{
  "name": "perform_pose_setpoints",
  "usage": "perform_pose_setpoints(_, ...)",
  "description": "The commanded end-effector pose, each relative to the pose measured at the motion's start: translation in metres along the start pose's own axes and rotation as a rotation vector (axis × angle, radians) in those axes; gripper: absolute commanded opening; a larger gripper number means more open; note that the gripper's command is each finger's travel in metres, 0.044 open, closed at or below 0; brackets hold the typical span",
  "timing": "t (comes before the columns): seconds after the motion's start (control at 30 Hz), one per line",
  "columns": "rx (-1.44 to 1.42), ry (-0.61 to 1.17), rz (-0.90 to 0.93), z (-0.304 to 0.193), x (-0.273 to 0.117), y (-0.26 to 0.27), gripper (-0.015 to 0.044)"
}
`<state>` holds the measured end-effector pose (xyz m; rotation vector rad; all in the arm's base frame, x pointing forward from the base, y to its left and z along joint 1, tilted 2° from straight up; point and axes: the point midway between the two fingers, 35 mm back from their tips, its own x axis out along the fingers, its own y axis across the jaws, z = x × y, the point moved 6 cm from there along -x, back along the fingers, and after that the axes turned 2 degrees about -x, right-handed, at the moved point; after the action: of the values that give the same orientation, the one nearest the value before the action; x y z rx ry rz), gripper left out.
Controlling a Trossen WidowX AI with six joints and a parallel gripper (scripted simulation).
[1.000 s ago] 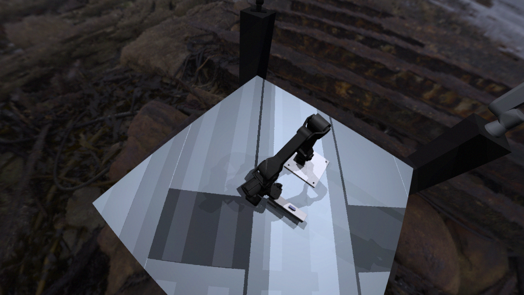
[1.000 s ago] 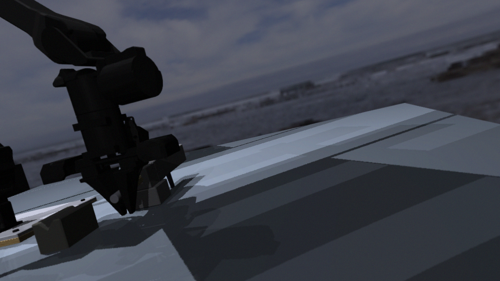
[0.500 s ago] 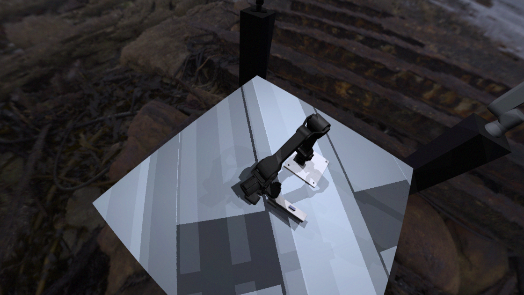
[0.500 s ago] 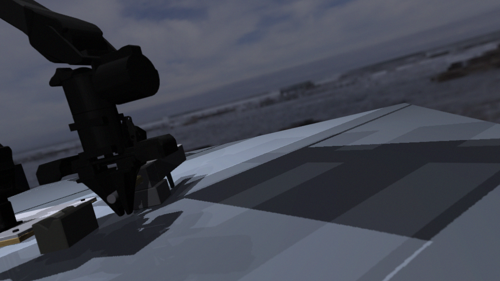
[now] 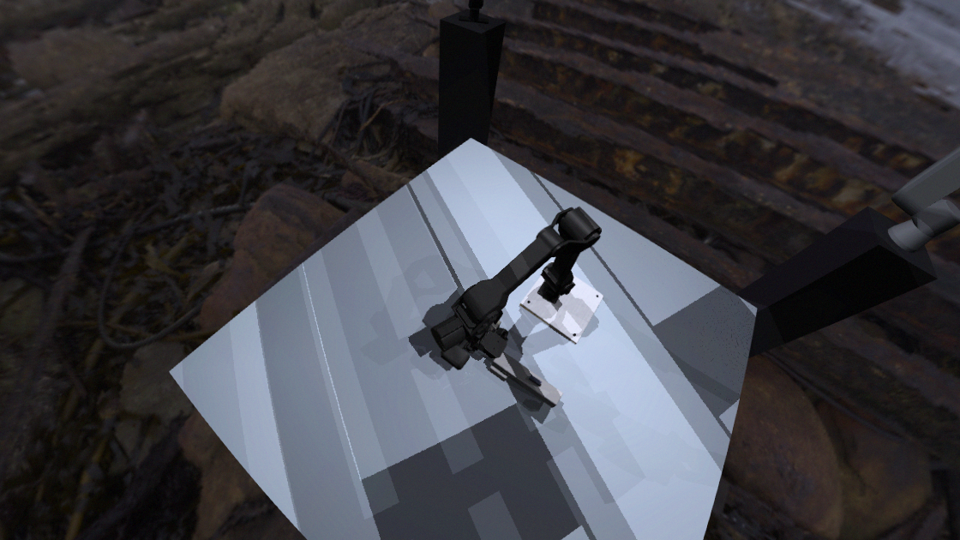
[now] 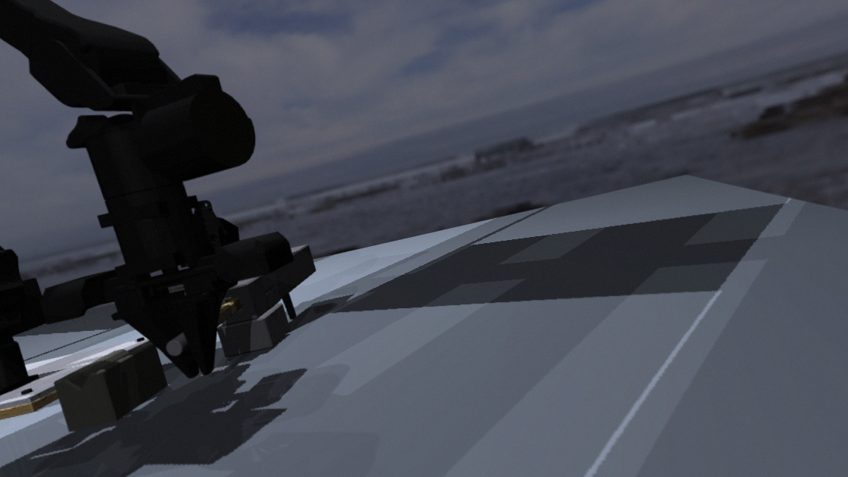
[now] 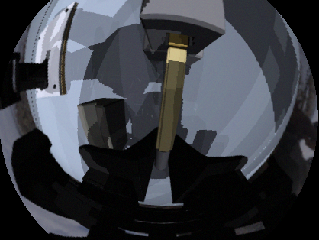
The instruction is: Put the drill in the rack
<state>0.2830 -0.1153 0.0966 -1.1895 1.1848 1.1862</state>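
My gripper [image 6: 198, 374] [image 7: 162, 131] points down, its fingers shut on the brass-coloured drill [image 7: 172, 103]. The drill's round grey end sticks out on the near side of the fingers in the wrist view. Its other end lies at the brass opening [image 7: 178, 40] in the grey holder block [image 5: 547, 391] [image 6: 300, 266] [image 7: 183, 17]. I cannot tell whether it is clear of the opening. A small dark key [image 5: 534, 381] is on top of the block. A notched dark block, seemingly part of the rack [image 6: 112, 385] [image 7: 108, 122], stands beside the gripper; the arm hides it in the top view.
The pale base plate [image 5: 579, 312] [image 7: 49, 72] with the arm's black base stands close to the work. A second low block [image 6: 254, 333] sits below the holder block; its role is unclear. Black pillars [image 5: 470, 81] [image 5: 839, 288] stand at two table corners.
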Motion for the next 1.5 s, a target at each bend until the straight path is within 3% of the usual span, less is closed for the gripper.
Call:
perform_pose_setpoints(0.0,-0.001,-0.002,0.001,-0.006,0.001,-0.001,0.0)
perform_pose_setpoints(0.8,-0.001,0.001,0.002,-0.042,0.002,0.001,0.0)
perform_pose_setpoints(1.47,-0.001,0.001,0.002,-0.039,-0.008,0.002,0.0)
